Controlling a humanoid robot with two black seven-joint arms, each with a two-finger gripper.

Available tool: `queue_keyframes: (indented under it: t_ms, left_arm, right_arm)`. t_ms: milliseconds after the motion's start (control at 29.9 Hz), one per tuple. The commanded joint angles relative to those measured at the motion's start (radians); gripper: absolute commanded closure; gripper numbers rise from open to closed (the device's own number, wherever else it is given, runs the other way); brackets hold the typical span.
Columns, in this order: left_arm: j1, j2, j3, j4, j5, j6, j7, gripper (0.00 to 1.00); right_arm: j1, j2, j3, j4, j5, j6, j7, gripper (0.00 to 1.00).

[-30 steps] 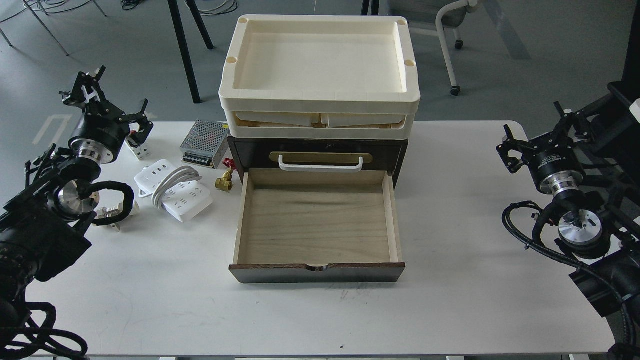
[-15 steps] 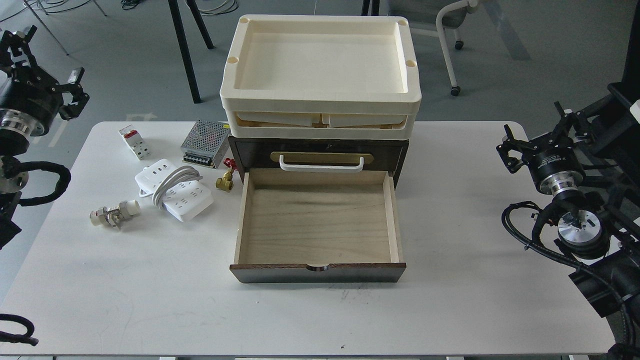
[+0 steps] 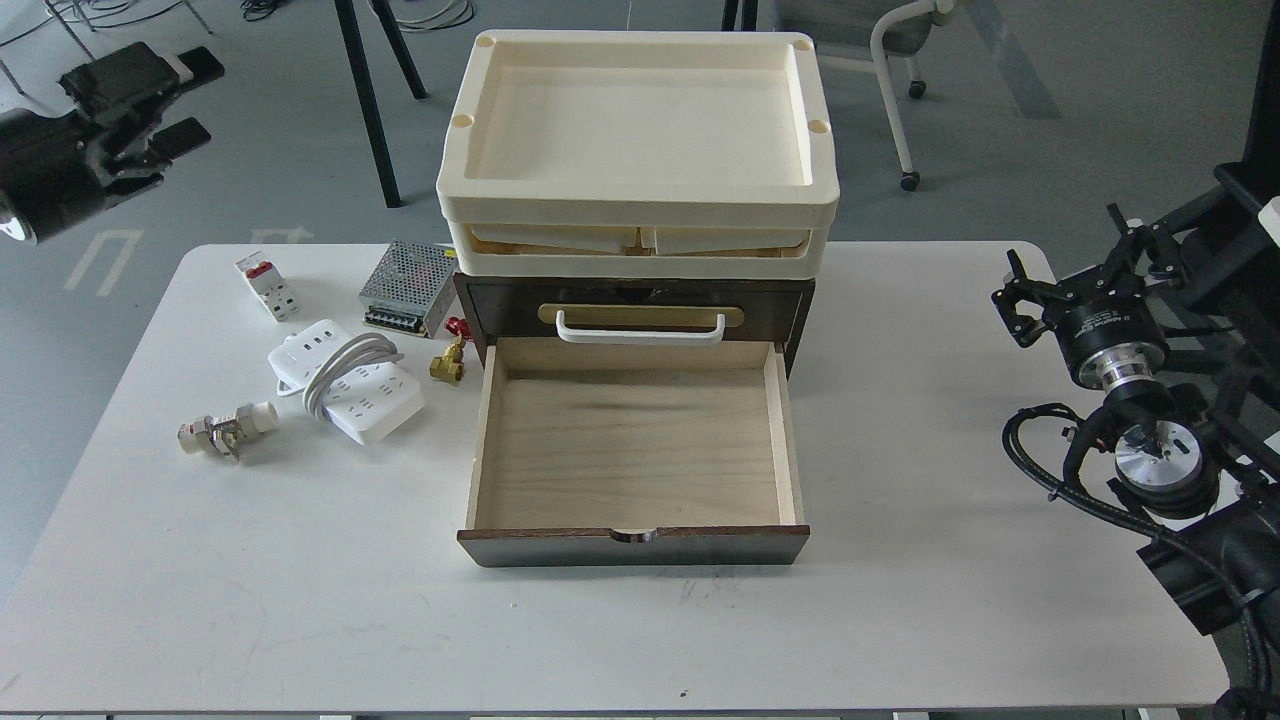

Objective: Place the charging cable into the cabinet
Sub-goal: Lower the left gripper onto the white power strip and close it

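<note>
The strip [image 3: 345, 380] lies flat on the smooth white table [image 3: 900, 620], at nine o'clock from the drawer [image 3: 634, 450], a long glossy white slab with its thick cord looped over the middle. The drawer stands pulled out of the dark brown cabinet [image 3: 800, 300], pale grained wood inside, a curved white handle on brass above it. Cream plastic trays [image 3: 640, 205] sit stacked on top. The left gripper [image 3: 160, 95] hangs off the table at ten o'clock, dark and blurred, its fingers spread wide. The right gripper [image 3: 1075, 270] hovers at three o'clock, black fingers spread wide, holding nothing.
</note>
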Motion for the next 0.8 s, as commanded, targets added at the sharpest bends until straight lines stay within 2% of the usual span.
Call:
queue_keyframes:
  t_ms: [0,67,234,335,435,569,770]
  left_arm:
    - [0.047,0.006,0.001,-0.075,0.331,0.093,-0.021,0.01]
    - [0.071,-0.003,0.016,-0.075,0.492,0.162,-0.058,0.01]
    - [0.087,-0.031,0.154,-0.037,0.747,0.396,-0.058,0.07]
    - [0.082,-0.103,0.266,0.025,0.775,0.489,-0.058,0.09]
    - [0.085,-0.156,0.309,0.114,0.778,0.535,-0.058,0.15]
    - [0.085,-0.239,0.332,0.228,0.778,0.556,-0.058,0.20]
    - [0.076,-0.334,0.335,0.363,0.777,0.576,-0.058,0.21]
  right_arm:
    - [0.001,0.000,0.001,0.001,0.000,0.000,0.007,0.00]
    - [0.001,0.000,0.001,0.001,0.000,0.000,0.010,0.00]
    - [-0.001,0.000,0.001,0.001,0.000,0.000,0.010,0.00]
    - [-0.001,0.000,0.001,0.000,0.000,0.000,0.010,0.00]
    - [-0.001,0.000,0.000,0.001,0.000,0.000,0.010,0.00]
    - [-0.001,0.000,0.001,0.000,0.000,0.000,0.010,0.00]
    - [-0.001,0.000,0.003,0.000,0.000,0.000,0.010,0.00]
